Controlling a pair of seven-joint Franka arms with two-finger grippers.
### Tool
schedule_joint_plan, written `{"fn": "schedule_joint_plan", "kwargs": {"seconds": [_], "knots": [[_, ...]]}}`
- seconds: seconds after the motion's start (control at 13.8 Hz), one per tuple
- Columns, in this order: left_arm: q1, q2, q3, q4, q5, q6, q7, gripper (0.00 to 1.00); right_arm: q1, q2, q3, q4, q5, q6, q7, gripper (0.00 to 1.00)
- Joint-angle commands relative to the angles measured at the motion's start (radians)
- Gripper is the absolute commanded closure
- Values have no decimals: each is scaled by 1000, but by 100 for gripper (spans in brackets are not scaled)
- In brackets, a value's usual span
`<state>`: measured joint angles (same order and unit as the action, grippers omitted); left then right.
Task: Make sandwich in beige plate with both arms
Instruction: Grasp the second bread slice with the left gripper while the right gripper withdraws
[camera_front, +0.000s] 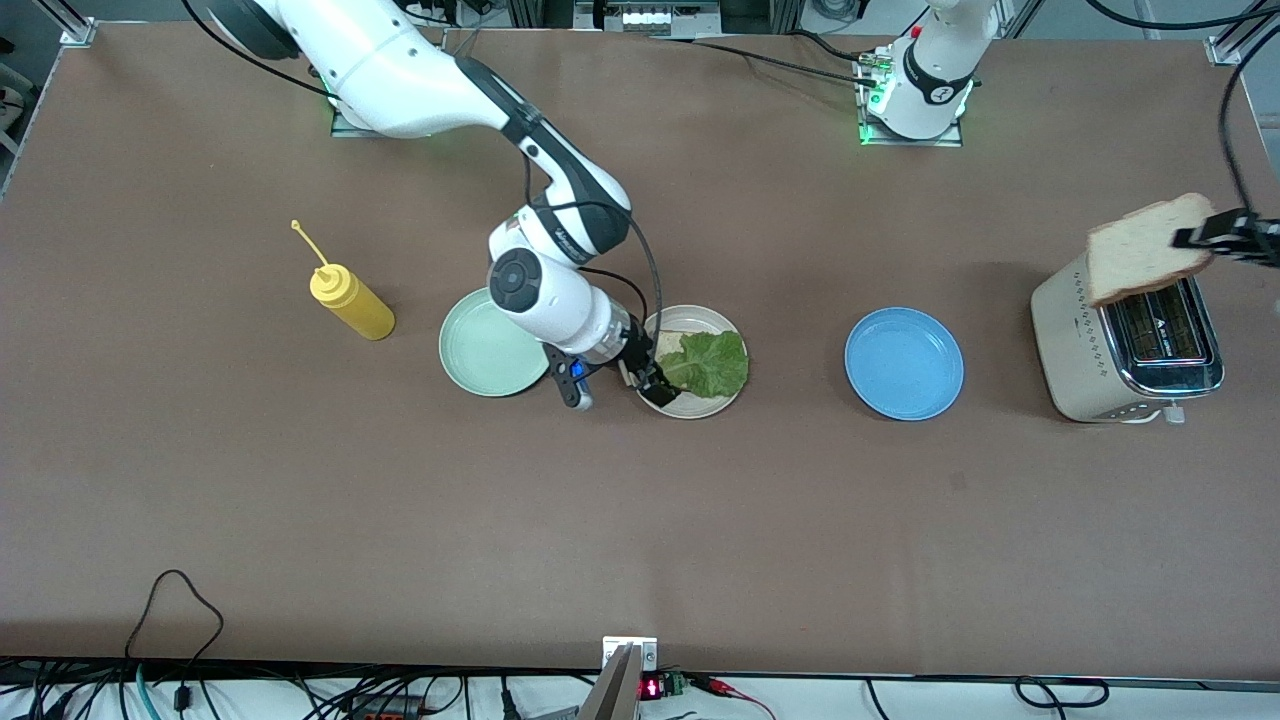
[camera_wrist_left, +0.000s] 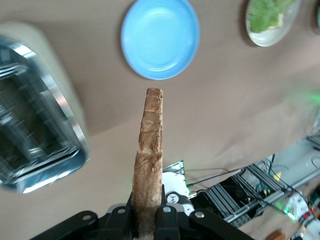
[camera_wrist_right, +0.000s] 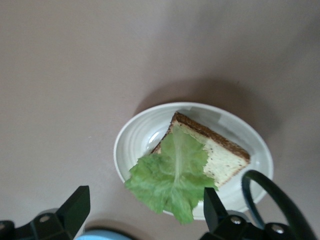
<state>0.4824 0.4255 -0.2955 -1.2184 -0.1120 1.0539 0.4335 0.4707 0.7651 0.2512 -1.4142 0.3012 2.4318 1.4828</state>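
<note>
Round, shallow beige plate (camera_front: 700, 322) on the matte brown surface (camera_front: 640, 520) carries one square crusted bread slice (camera_wrist_right: 220, 155) topped by a ruffled green lettuce leaf (camera_front: 708, 364). The right gripper (camera_front: 650, 382), jaws released, hovers at the plate's 7 o'clock rim. The left gripper (camera_front: 1225, 236) clenches a second porous slice (camera_front: 1145, 248) above the chrome-topped toaster (camera_front: 1125, 350).

1. Even, bright overhead light covers the brown table (camera_front: 300, 480); shadows under the plates are soft and short.
2. The toaster (camera_front: 1125, 345) casts a faint shadow toward the robots' bases, and its chrome top carries glare.
3. In the left wrist view the toaster (camera_wrist_left: 35, 135) is smeared by blur, while the bread slice (camera_wrist_left: 149, 165) stays sharp.
4. In the right wrist view the beige plate (camera_wrist_right: 132, 145) casts a diffuse dark shadow on the table.
</note>
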Motion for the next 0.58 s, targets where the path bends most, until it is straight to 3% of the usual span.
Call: {"fn": "schedule_joint_plan", "kwargs": {"seconds": [0.0,0.22,0.51], "knots": [[-43,10,-20,-42,-43,47,1,100,-104,-127,7,-25,16,-176,-146,0],[-91,36,-20,-143,-200,148,-25,100,-177,-237,5,-57,13,-334,-358,0],[-258,134,-20,-158,-360,271,-191,100,-337,-380,3,-129,-4,-552,-725,0]]}}
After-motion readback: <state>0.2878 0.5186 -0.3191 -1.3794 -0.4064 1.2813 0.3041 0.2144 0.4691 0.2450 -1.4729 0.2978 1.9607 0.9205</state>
